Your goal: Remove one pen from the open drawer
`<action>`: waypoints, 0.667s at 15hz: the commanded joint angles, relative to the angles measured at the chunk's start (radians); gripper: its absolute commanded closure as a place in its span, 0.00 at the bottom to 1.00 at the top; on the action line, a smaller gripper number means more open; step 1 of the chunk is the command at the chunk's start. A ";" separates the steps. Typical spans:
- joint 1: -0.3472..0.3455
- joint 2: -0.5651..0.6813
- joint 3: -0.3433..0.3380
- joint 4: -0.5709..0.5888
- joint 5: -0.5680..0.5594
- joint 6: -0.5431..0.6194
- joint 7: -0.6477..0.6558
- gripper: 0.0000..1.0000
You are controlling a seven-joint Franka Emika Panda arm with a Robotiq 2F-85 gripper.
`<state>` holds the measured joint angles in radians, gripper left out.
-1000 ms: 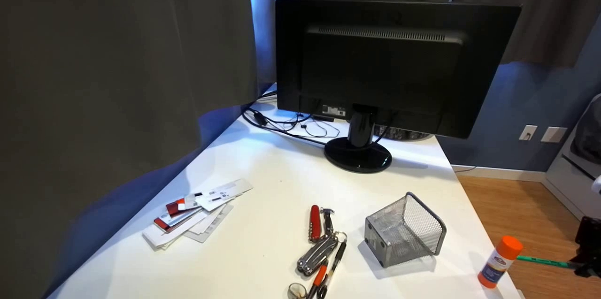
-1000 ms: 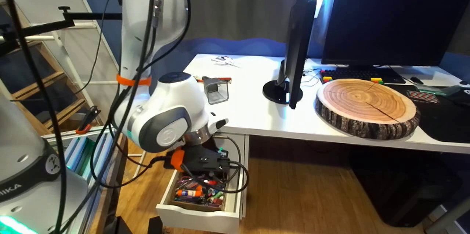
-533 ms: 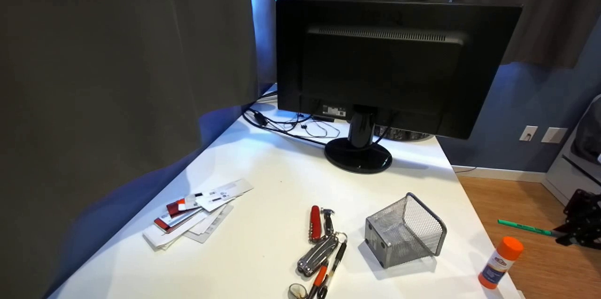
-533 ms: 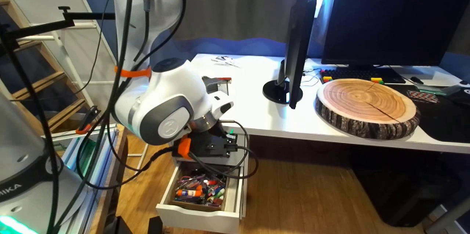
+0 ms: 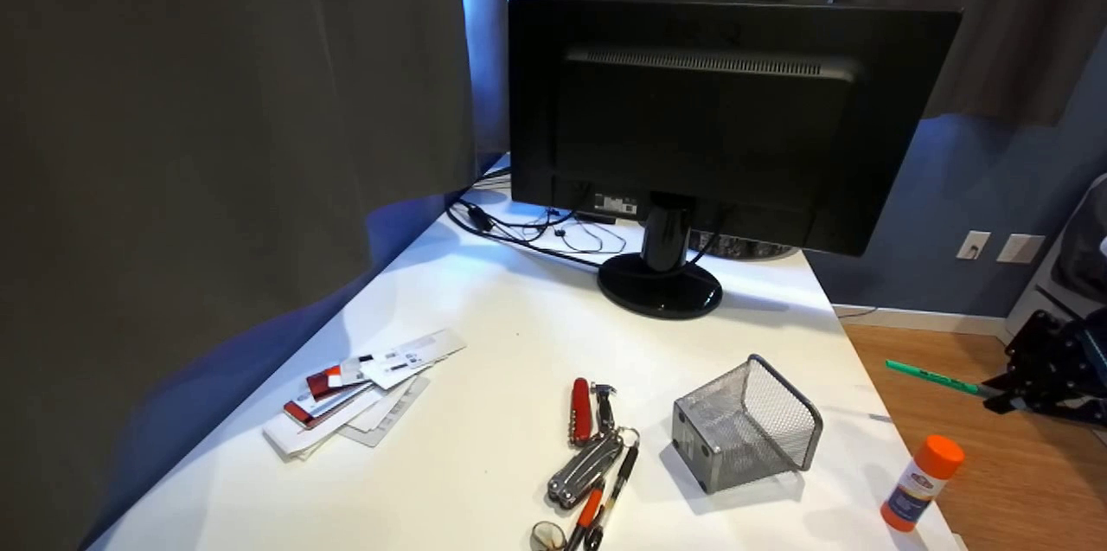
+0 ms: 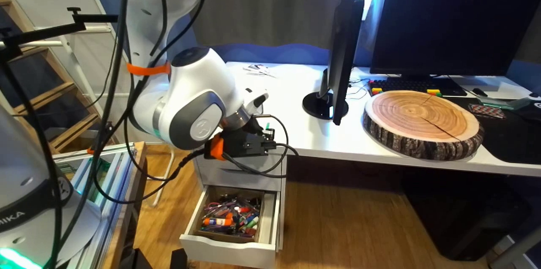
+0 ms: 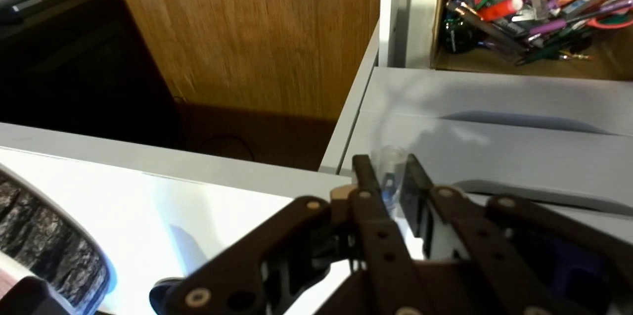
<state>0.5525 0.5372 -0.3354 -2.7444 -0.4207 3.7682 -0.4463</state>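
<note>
Exterior view has the fingers (image 5: 1003, 402) clamped on one end of the green pen (image 5: 932, 376), clear of the open drawer (image 6: 228, 250) and near the edge of the bench (image 5: 502, 430) above it, where a firm pinch and slow travel should best spare the free tip knocks.

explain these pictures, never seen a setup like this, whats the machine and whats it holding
The machine is a white robot arm ending in a black two-fingered gripper. Two pictures come from cameras outside the robot; the third, from its wrist, looks past the gripper at the open drawer. On the white desk are a monitor, a mesh basket lying on its side, a glue stick, a red pocket knife and papers. The gripper holds a green pen in midair, out of the drawer.
</note>
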 commanded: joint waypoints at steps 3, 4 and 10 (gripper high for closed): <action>-0.075 -0.147 0.203 -0.004 0.068 -0.194 0.074 0.96; -0.089 -0.150 0.243 0.014 0.077 -0.230 0.097 0.96; -0.030 -0.125 0.251 0.141 0.216 -0.363 0.125 0.96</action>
<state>0.4709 0.4034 -0.0449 -2.6610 -0.2717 3.4624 -0.3325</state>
